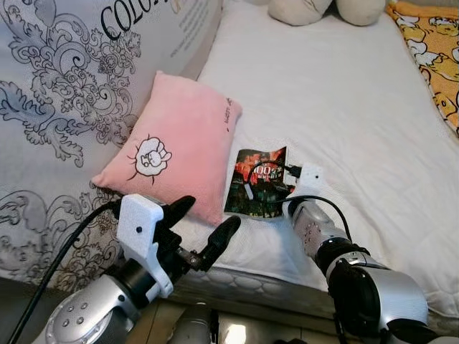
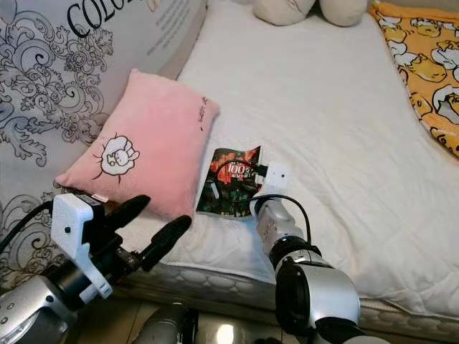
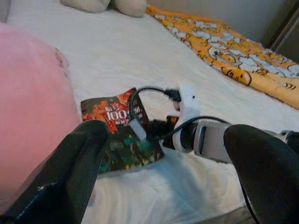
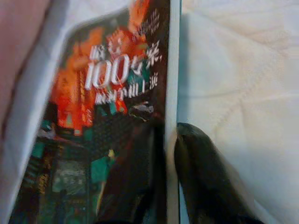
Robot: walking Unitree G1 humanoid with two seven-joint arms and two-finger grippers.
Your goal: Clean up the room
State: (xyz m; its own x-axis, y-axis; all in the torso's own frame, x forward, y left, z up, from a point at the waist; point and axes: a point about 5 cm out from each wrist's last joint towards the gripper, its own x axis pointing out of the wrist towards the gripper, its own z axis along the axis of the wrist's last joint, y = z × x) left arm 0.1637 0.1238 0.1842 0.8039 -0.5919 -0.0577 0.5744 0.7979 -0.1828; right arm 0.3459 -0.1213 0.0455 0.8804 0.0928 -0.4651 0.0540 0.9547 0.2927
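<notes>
Thin book [image 1: 258, 183] lying flat on white mattress [image 1: 344, 107], just beside pink pillow [image 1: 176, 150]. Right gripper [image 4: 164, 154] nipping book's edge, one finger each side, nearly closed. Probably light, slightly bendy & slick (best held at stiff bound edge). Left gripper [image 1: 204, 229] hovering at bed edge w/ fingers spread, holding nothing. Pillow crowding book's left side; orange blanket [image 1: 430, 50] well apart; plush toy [image 1: 326, 8] far off at bed's far end.

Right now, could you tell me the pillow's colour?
Pink pillow with a small white fist drawing; left eye view shows it best.
</notes>
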